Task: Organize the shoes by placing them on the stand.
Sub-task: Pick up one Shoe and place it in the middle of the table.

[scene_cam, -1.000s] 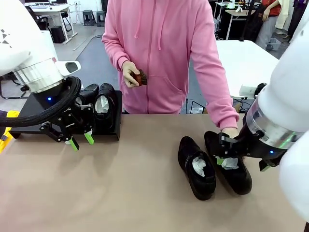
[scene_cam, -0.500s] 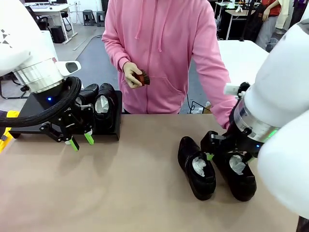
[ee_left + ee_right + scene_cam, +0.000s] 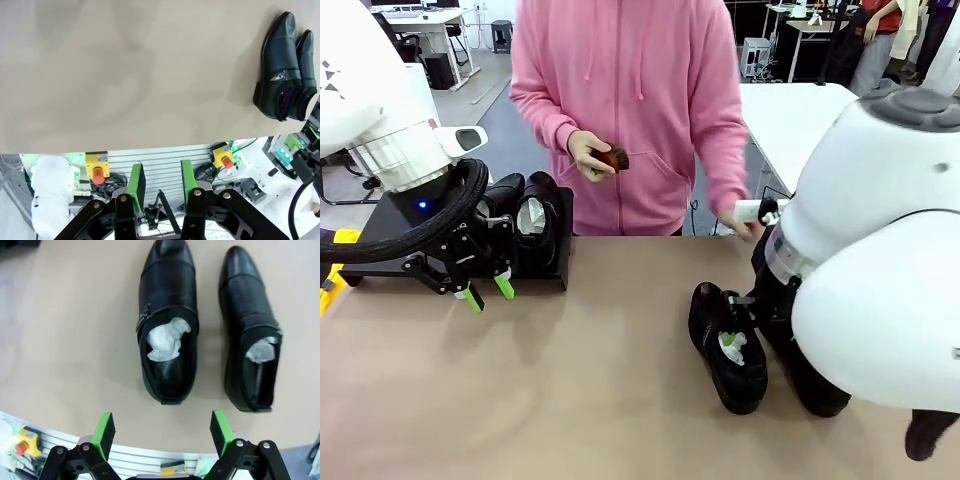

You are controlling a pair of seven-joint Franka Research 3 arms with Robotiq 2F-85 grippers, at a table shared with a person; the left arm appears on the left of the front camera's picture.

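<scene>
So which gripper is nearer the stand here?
Left. The left gripper hangs open just in front of the stand, holding nothing. The right gripper is far across the table, open above the two loose shoes.

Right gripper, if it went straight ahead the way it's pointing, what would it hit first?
Probably the buckled shoe: the open right gripper is lined up on its heel end, near the white paper stuffing. The other shoe lies aside.

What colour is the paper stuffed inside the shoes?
The paper is white; clearest in the right wrist view.
</scene>
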